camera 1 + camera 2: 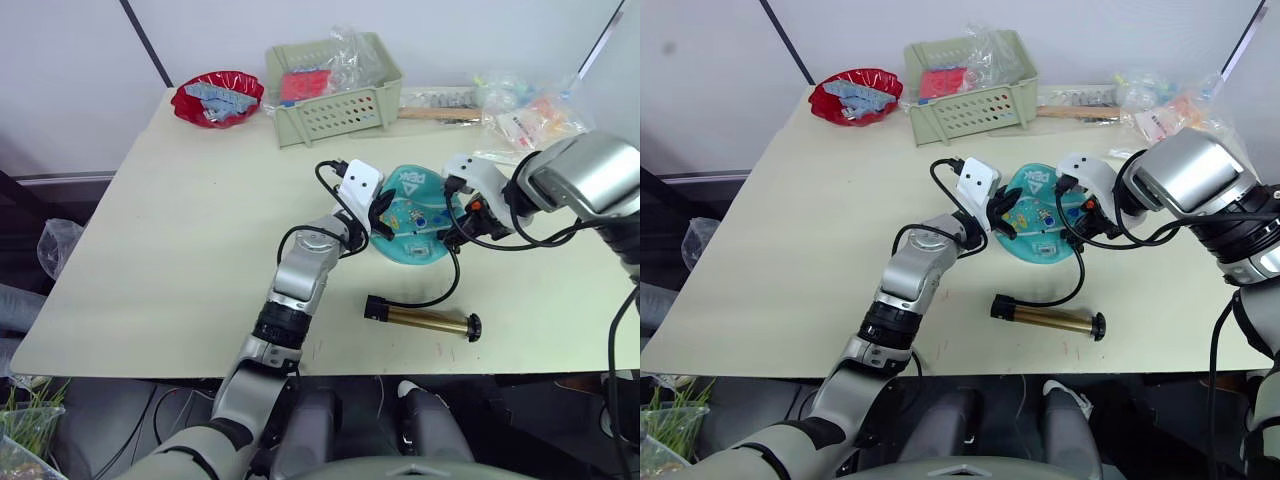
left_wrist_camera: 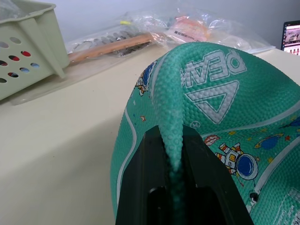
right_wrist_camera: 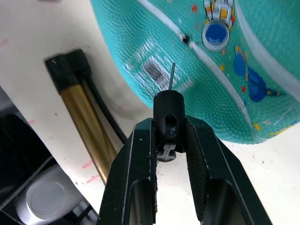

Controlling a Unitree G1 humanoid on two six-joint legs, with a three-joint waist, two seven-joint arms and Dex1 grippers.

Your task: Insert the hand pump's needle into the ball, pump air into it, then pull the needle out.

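The teal ball (image 1: 412,228) hangs limp and partly flat over the table, right of centre. My left gripper (image 2: 171,137) is shut on a raised fold of the ball (image 2: 211,117) at its left rim. My right gripper (image 3: 168,124) is shut on the black fitting of the needle (image 3: 171,77). The thin pin hovers just over the ball's skin, a little off a small dark hole (image 3: 186,39), and is not pushed in. The bronze hand pump (image 1: 425,320) lies near the table's front edge. Its black hose (image 1: 450,285) curves up to my right gripper (image 1: 458,212).
A green basket (image 1: 335,90) and a red bowl (image 1: 217,98) stand at the back of the table. Plastic bags (image 1: 525,112) and a wooden stick (image 1: 440,115) lie at the back right. The table's front edge (image 1: 400,372) runs just in front of the pump.
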